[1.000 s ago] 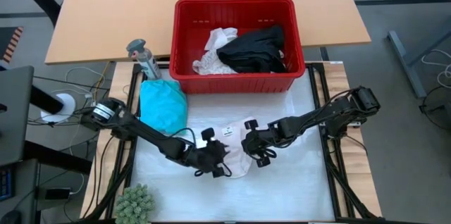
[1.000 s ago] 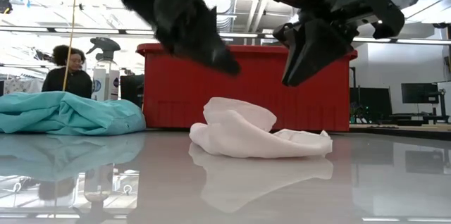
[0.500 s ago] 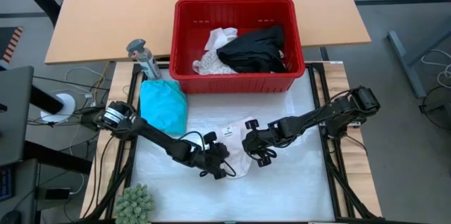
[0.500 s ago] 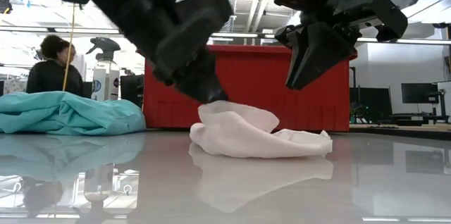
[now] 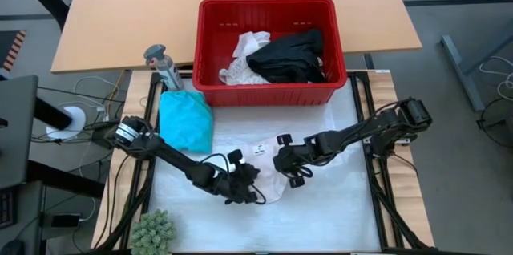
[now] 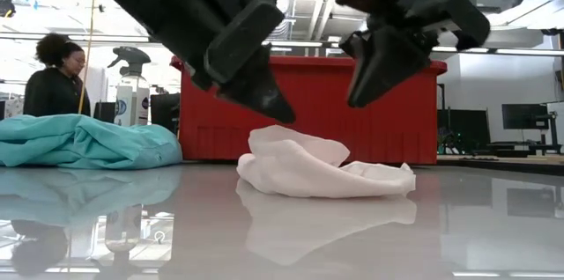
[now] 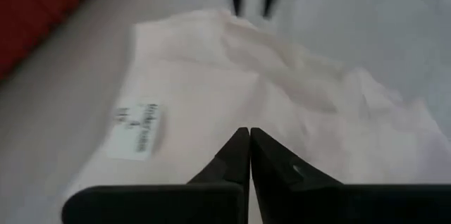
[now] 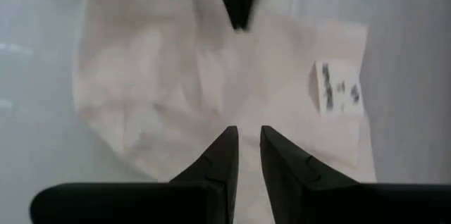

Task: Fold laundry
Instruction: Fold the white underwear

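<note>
Laundry: one white garment [image 5: 268,171] between two claws, one teal [image 5: 185,121].

two dark, matte-black six-joint arms, each built of slim tubular links joined by thicker cylindrical joint housings; the left arm's base joint [image 5: 127,132] carries a silver-white ring, and thin black cables loop along the links near each wrist. the left gripper [image 7: 249,134] ends in two flat, black, tapered fingers with pointed tips, mounted on a straight black crossbar. the right gripper [image 8: 244,135] has the same black wedge-shaped fingers and crossbar.
</note>
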